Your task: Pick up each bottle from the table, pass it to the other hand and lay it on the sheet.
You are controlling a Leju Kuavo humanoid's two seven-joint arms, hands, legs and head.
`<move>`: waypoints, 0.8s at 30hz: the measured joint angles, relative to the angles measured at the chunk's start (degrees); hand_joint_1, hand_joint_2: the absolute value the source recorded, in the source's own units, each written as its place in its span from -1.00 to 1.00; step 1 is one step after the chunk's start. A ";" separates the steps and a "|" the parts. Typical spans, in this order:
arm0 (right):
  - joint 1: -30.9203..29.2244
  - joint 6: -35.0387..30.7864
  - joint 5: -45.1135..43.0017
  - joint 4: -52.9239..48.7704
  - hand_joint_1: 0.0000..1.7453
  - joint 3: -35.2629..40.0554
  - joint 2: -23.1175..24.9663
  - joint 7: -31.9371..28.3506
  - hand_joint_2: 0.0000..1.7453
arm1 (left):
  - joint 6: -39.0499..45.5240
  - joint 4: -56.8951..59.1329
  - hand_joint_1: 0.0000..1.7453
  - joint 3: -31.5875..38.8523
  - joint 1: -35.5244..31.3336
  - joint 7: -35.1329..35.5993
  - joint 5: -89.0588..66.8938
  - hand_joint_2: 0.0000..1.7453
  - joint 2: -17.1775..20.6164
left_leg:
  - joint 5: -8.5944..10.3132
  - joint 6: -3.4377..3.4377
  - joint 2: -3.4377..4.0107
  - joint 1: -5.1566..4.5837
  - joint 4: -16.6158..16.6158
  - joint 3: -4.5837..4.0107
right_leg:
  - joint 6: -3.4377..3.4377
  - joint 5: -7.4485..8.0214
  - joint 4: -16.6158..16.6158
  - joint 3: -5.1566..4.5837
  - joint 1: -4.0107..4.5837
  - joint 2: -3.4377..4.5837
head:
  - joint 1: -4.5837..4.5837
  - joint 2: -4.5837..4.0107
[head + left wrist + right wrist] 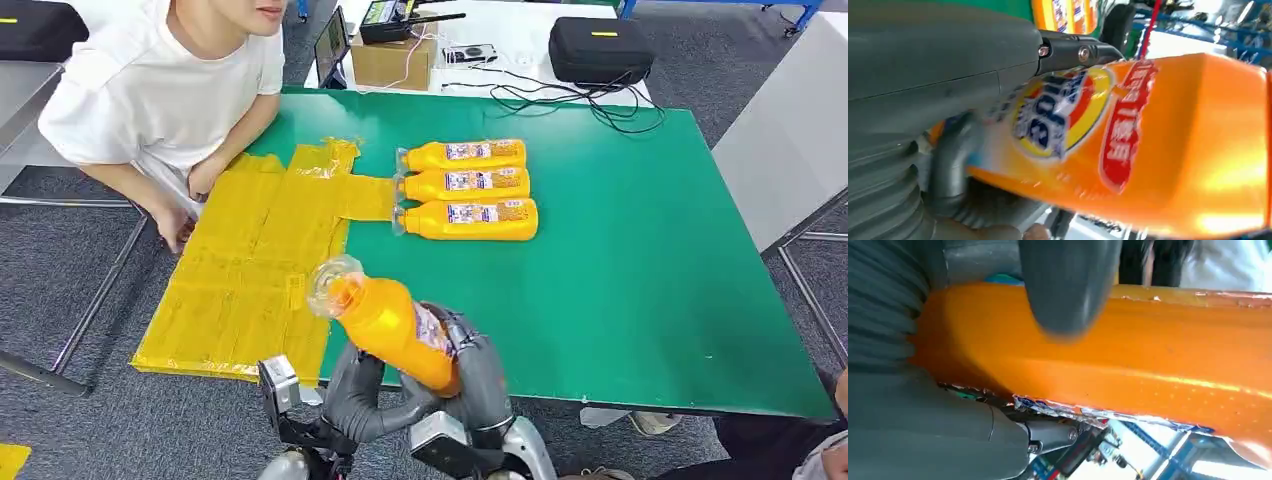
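Bottle (388,325) at six o'clock, gripped by both your left hand (358,392) and right hand (478,372); release the right only once the left holds firm.

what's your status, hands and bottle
Left hand and right hand both grip orange bottle, mid-handover. Three bottles on table. Yellow sheet mostly unobstructed.
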 measured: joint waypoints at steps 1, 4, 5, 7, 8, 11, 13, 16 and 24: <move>0.01 0.02 0.28 0.26 1.00 0.63 -0.04 -0.02 1.00 | -0.02 0.04 -1.00 0.17 -0.06 0.18 0.00 1.00 -0.09 | 0.00 0.00 0.00 0.02 0.00 0.00 | 0.00 0.00 0.00 0.00 0.02 0.00 | 0.04 0.00; 0.04 -0.02 0.28 0.83 1.00 2.05 -0.04 -0.02 1.00 | 0.06 0.13 -1.00 0.72 -0.07 0.24 0.05 1.00 -0.35 | 0.00 0.00 0.01 0.02 0.00 0.00 | -0.01 0.00 0.01 -0.01 0.02 0.00 | 0.02 0.00; 0.04 -0.20 0.26 0.98 1.00 2.55 -0.07 0.06 1.00 | 0.39 0.13 -1.00 0.90 -0.07 0.26 -0.02 1.00 -0.44 | 0.00 0.00 0.01 0.03 0.00 0.00 | -0.01 -0.01 0.01 -0.01 0.02 0.00 | 0.05 0.00; 0.02 -0.50 0.22 1.22 1.00 3.54 -0.07 0.35 1.00 | 1.01 0.13 -1.00 1.16 -0.06 0.22 -0.24 1.00 -0.57 | 0.00 0.00 0.01 0.03 0.00 0.00 | -0.01 0.00 0.01 -0.01 0.02 0.00 | 0.02 0.00; -0.02 -0.66 0.20 1.35 1.00 3.95 -0.07 0.50 1.00 | 1.44 0.13 -1.00 1.23 -0.07 0.11 -0.42 1.00 -0.61 | 0.00 0.00 0.01 0.03 0.00 0.00 | -0.01 0.00 0.01 -0.01 0.02 0.00 | 0.04 0.00; -0.41 -0.76 0.11 1.77 1.00 5.07 -0.26 1.03 1.00 | 2.51 0.11 -1.00 1.46 -0.07 0.05 -0.92 1.00 -0.68 | 0.00 0.00 0.01 0.02 0.00 0.00 | -0.01 0.00 0.01 0.00 0.01 0.00 | 0.02 0.00; -0.87 -0.76 0.04 2.16 1.00 5.70 -0.46 1.20 1.00 | 3.06 0.11 1.00 1.84 -0.06 -0.04 -1.05 1.00 -0.92 | 0.00 0.00 0.01 0.02 0.00 0.00 | -0.01 0.00 0.01 0.00 0.01 0.01 | 0.04 0.00; -1.78 -0.72 -0.18 3.04 -0.48 6.51 -0.55 1.22 1.00 | 3.28 0.11 1.00 2.45 0.01 -0.63 -0.33 1.00 -1.09 | 0.01 0.00 0.02 0.02 0.00 0.01 | -0.01 0.00 0.00 -0.01 0.01 0.01 | 0.02 0.00; -2.20 -2.01 -1.68 4.31 -1.00 8.52 -1.05 0.90 -1.00 | -4.32 0.11 1.00 3.89 -0.04 -1.38 8.56 1.00 -1.42 | 0.00 0.00 0.02 0.02 0.00 0.00 | -0.01 0.00 0.01 -0.02 0.01 0.01 | 0.02 0.00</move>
